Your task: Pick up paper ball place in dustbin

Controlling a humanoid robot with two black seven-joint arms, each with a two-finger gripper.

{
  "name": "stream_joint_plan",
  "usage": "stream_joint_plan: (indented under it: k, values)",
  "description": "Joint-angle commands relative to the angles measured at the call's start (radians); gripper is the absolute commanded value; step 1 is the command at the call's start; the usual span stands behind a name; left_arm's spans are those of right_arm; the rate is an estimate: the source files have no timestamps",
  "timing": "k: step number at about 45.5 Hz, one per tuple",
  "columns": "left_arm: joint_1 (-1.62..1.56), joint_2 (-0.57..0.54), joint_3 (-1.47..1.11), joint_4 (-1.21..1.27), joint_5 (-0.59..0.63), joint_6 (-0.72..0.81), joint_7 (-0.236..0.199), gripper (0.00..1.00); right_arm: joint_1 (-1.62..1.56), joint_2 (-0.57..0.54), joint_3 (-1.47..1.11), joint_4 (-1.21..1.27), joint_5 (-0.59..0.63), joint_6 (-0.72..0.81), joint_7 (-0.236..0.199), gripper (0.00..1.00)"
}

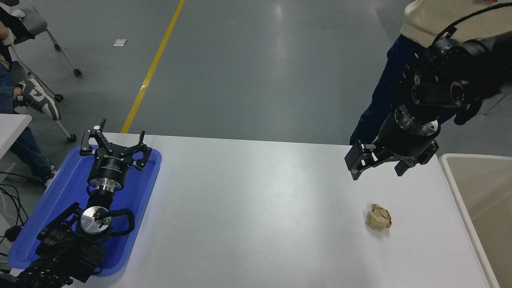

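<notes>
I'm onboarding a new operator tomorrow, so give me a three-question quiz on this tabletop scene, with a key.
1. True or false: the crumpled tan-brown paper ball lies inside the large beige plastic dustbin.
2. Which gripper hangs over the flat blue plastic tray? A) left gripper B) right gripper
3. Fill in: the paper ball rests on the white ____.

Key: 1 false; 2 A; 3 table.

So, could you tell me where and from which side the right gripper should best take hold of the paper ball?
Probably from straight above, closing across the middle of the paper ball. It is a crumpled, irregular wad lying free on the white table, with no handle or edge to favour, and nothing crowds it. The right gripper hangs open above and beyond it, so it should move back over the ball and then descend a good way. The dustbin stands to its right.
</notes>
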Motion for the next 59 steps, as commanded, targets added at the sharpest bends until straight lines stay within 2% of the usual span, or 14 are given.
stream_joint_plan:
  k: [1,21,30,40,51,59]
  values:
    - [0.000,0.000,0.000,0.000,0.000,0.001,0.000,1.00,-0.006,0.000,0.003,-0.007,-0.001,-0.005,0.000,1.00]
    - [0.000,0.000,0.000,0.000,0.000,0.001,0.000,1.00,-0.094,-0.075,0.011,-0.074,-0.023,-0.025,0.000,1.00]
    - [0.000,0.000,0.000,0.000,0.000,0.001,0.000,1.00,-0.175,-0.155,0.001,-0.105,-0.201,-0.112,0.002,1.00]
    - [0.000,0.000,0.000,0.000,0.000,0.001,0.000,1.00,-0.324,-0.210,0.023,-0.227,-0.241,-0.141,0.002,1.00]
    - [0.000,0.000,0.000,0.000,0.000,0.001,0.000,1.00,-0.518,-0.238,0.106,-0.329,-0.314,-0.263,0.000,1.00]
    - [0.000,0.000,0.000,0.000,0.000,0.001,0.000,1.00,-0.698,-0.230,0.132,-0.456,-0.319,-0.384,-0.003,1.00]
